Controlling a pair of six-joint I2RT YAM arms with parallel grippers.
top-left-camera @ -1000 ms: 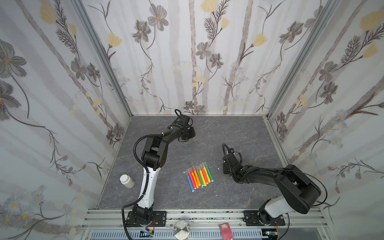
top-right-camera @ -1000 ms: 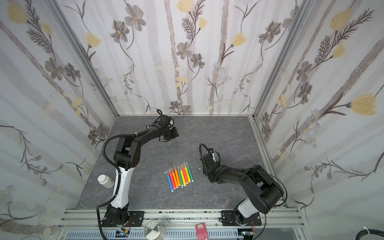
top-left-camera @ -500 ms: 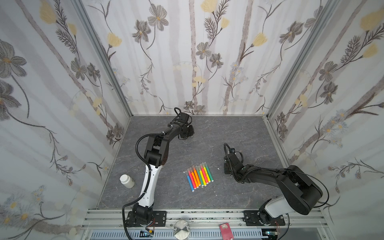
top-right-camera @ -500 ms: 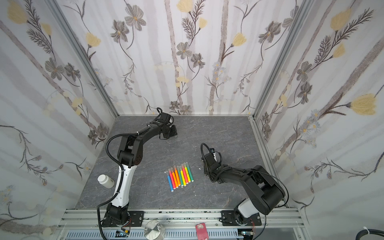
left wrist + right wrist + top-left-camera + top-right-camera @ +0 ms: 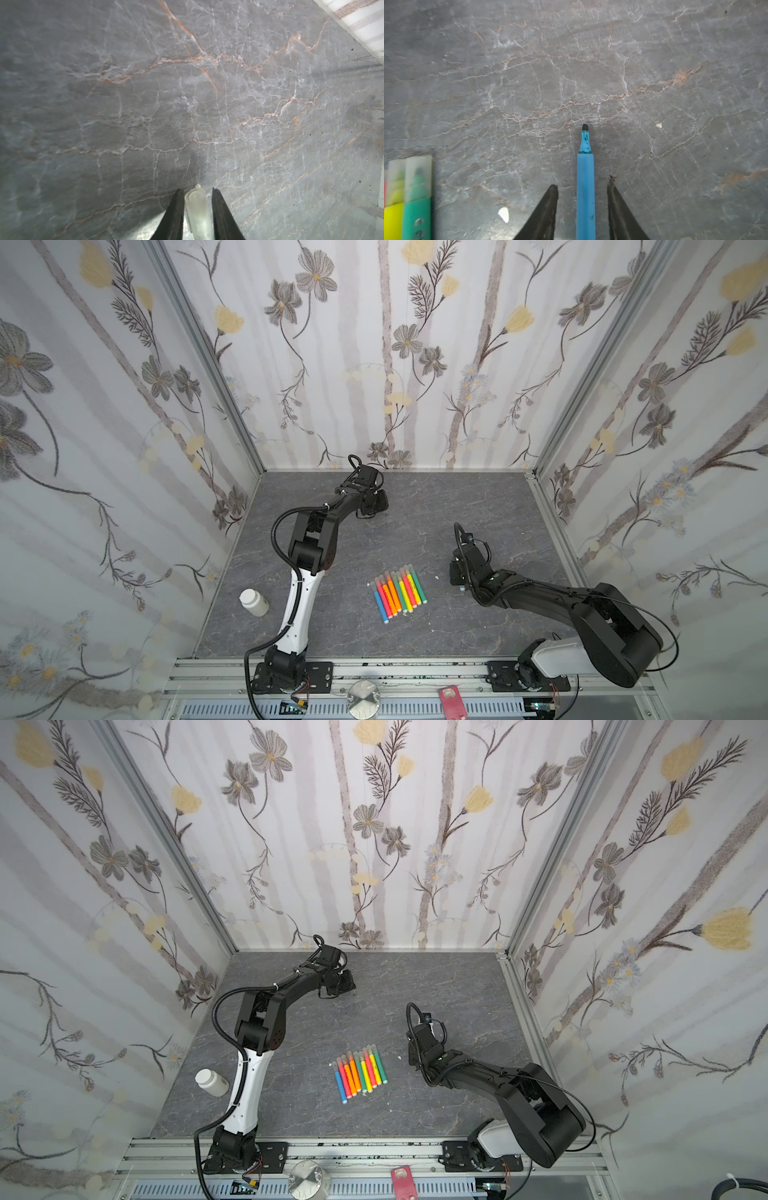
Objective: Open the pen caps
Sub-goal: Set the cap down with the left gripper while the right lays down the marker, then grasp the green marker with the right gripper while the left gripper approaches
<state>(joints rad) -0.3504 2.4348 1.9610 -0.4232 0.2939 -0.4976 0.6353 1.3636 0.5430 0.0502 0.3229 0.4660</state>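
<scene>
Far back on the table, my left gripper is open around a translucent whitish pen cap, which has a thin gap beside it. In both top views this gripper hangs low near the back wall. My right gripper is open, and an uncapped blue pen lies between its fingers with a gap on each side. The pen's dark tip is bare. Several capped pens lie in a row left of the right gripper.
A white bottle lies near the left wall. A small white speck sits between the pen row and my right gripper. A green capped pen is the row's nearest. The back wall is close to my left gripper.
Both pairs of jaws have parted from shut, the left round the cap and the right round the blue pen. The arms have hardly moved.
</scene>
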